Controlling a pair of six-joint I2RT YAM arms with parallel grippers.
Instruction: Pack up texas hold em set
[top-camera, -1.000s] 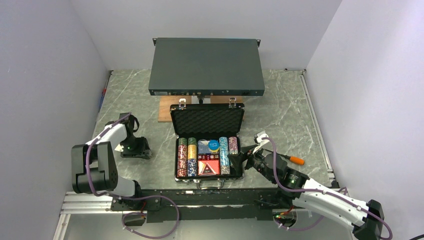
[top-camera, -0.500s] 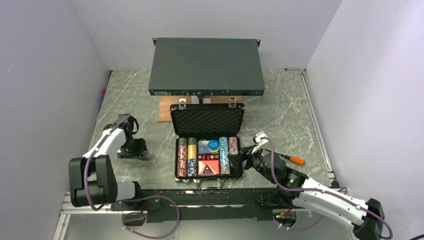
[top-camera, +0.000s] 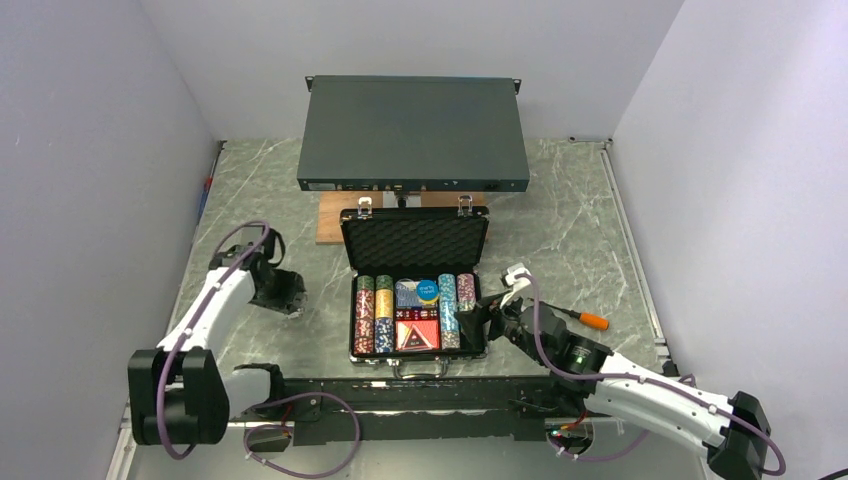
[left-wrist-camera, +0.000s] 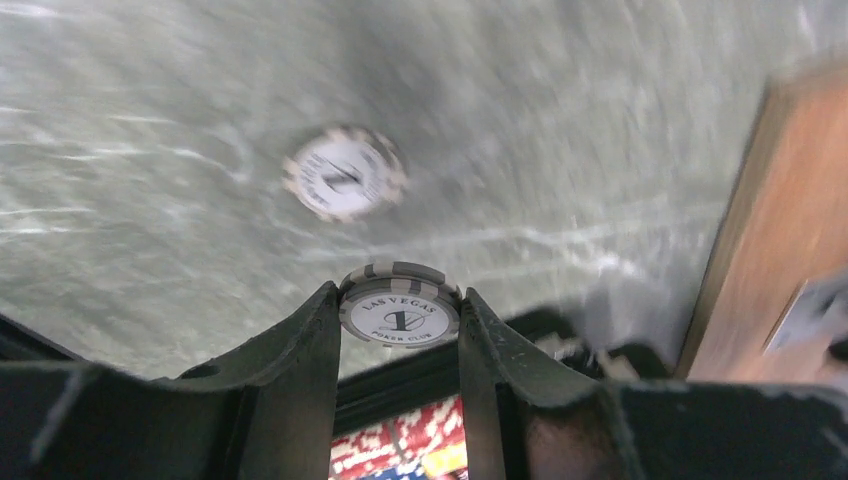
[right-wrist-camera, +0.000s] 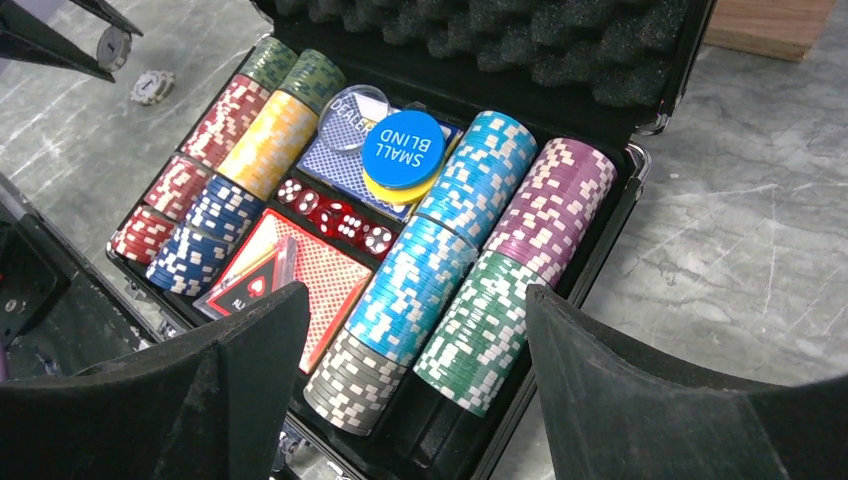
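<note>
Your case (top-camera: 414, 244) is nearly full, not yet shut; left tool (left-wrist-camera: 400, 298) pinches a grey chip (left-wrist-camera: 400, 318), a loose chip (left-wrist-camera: 344, 174) lies on the desk (top-camera: 560, 230); right tool (right-wrist-camera: 412, 298) gapes empty

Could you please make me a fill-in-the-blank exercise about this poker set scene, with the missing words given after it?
The left jaws hold a poker chip marked "Las ____".
The blue disc in the case reads "Small ____".
The dice in the case are ____.
The right jaws are wide ____ and hold nothing.
Missing words: Vegas; Blind; red; open.
</note>
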